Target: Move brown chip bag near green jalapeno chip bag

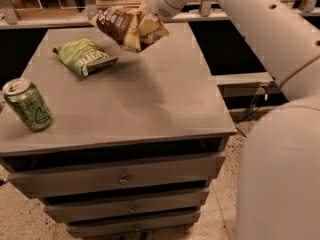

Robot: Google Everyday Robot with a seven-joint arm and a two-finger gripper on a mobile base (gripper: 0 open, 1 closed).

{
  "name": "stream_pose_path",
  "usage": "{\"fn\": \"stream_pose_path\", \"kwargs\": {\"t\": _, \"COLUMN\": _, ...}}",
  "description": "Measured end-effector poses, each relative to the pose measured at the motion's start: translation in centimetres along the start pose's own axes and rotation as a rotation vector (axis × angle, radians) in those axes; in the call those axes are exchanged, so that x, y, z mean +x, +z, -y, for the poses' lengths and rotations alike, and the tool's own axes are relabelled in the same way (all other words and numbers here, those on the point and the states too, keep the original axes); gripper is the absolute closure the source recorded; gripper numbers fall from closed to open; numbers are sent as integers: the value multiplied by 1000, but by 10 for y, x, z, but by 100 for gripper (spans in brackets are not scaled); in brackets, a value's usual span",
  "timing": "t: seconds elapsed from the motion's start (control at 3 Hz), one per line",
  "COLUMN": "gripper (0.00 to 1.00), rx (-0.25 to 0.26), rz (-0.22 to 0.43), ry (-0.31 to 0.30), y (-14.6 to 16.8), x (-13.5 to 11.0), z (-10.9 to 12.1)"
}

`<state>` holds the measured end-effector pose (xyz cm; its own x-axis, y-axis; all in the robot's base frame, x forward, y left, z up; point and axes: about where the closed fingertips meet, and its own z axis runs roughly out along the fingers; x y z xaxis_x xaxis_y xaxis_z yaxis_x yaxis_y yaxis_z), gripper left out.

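The brown chip bag is crinkled, dark brown and cream, and hangs in the air above the far middle of the grey cabinet top. My gripper is at the bag's right end and holds it off the surface. The green jalapeno chip bag lies flat on the far left of the top, a short way left of and below the brown bag. The two bags do not touch.
A green drink can stands upright at the front left edge of the top. The cabinet has drawers below. A dark shelf and cables lie to the right. My white arm fills the right side.
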<state>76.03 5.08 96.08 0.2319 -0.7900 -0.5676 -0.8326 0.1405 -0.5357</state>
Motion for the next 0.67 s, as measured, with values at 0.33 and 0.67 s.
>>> {"fn": "stream_pose_path", "kwargs": {"t": 0.33, "gripper": 53, "rx": -68, "rz": 84, "ry": -55, "y": 12, "x": -15, "z": -1}}
{"fn": "stream_pose_path", "kwargs": {"t": 0.67, "gripper": 22, "rx": -70, "rz": 79, "ry": -49, "y": 17, "x": -15, "z": -3}}
